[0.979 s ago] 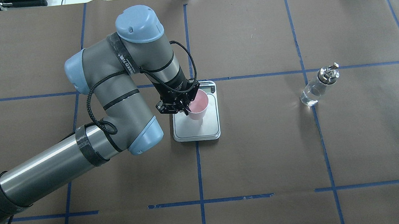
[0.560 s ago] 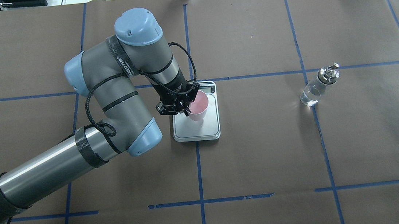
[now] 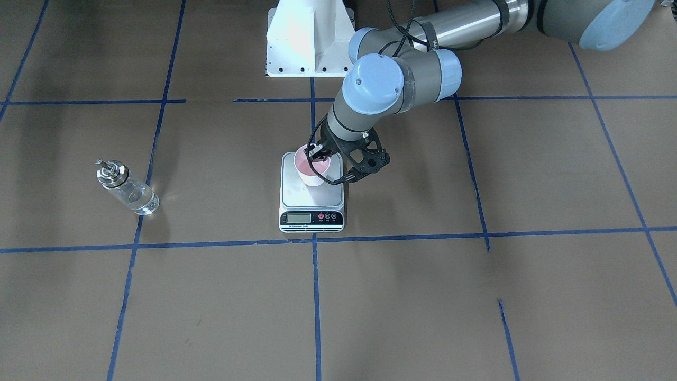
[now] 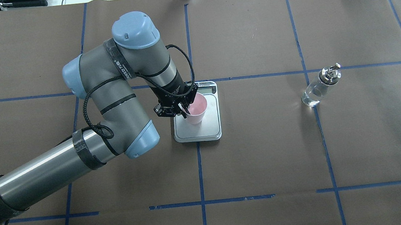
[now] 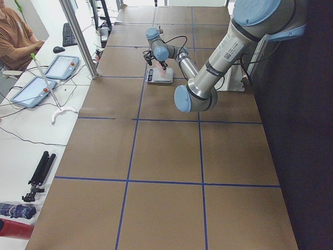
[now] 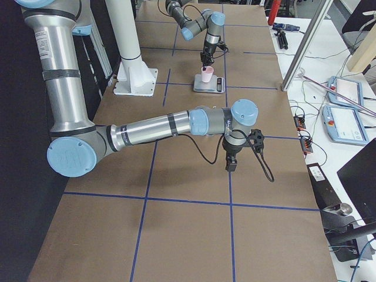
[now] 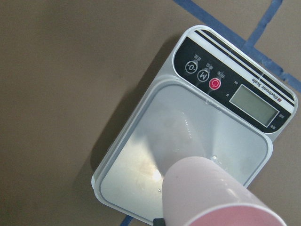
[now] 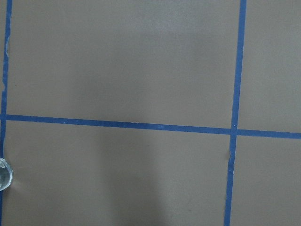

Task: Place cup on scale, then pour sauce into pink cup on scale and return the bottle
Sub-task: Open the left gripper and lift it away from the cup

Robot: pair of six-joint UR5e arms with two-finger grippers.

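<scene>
The pale pink cup is over the steel platform of the scale. My left gripper is shut on its rim, one finger inside and one outside. The cup leans slightly; I cannot tell whether its base touches the platform. In the front-facing view the cup is at the back of the scale, with the left gripper above it. The left wrist view shows the cup over the scale. The clear bottle stands far to the right. The right gripper hangs above the table; I cannot tell its state.
The table is brown paper with a grid of blue tape lines. The robot's white base is behind the scale. The bottle's edge shows in the right wrist view. Tablets and an operator are beyond the table's far edge.
My left arm has shifted slightly left and toward the robot with the cup. The cup now sits lower and more upright over the scale's platform. The bottle has not moved.
</scene>
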